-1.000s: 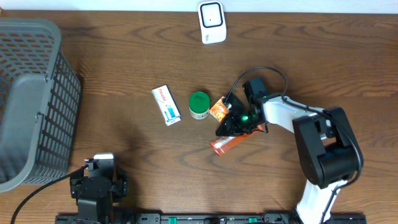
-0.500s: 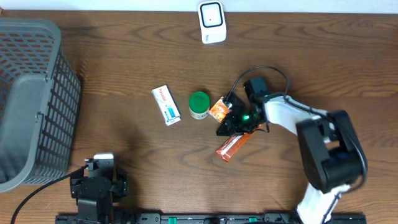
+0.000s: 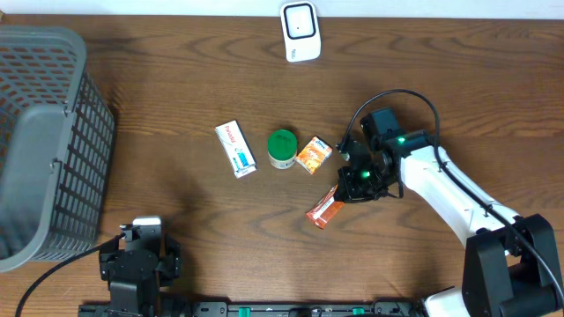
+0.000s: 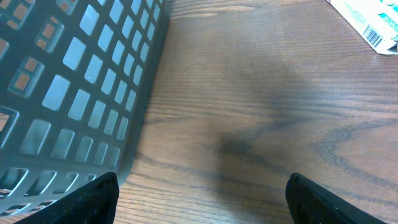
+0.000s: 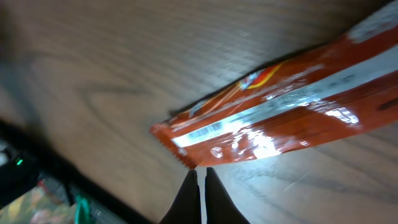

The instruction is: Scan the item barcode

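An orange snack packet [image 3: 325,210] lies flat on the wooden table, its barcode [image 5: 202,132] facing up near one end. My right gripper [image 3: 343,192] is shut, with nothing between its fingers. Its tips [image 5: 200,172] hover right at the packet's serrated end. The packet [image 5: 280,115] lies across the right part of the right wrist view. A white scanner [image 3: 300,32] stands at the table's far edge. Parked at the near left, my left gripper [image 3: 141,255] is open over bare wood [image 4: 202,208].
A white box [image 3: 235,148], a green-lidded jar [image 3: 282,148] and a small orange pack [image 3: 313,154] sit in a row mid-table. A grey mesh basket [image 3: 44,150] fills the left side, its wall [image 4: 74,87] close to my left gripper.
My right arm has swung to the right, away from the row of items, uncovering the small orange pack. The orange packet has shifted slightly right. The left arm is unmoved.
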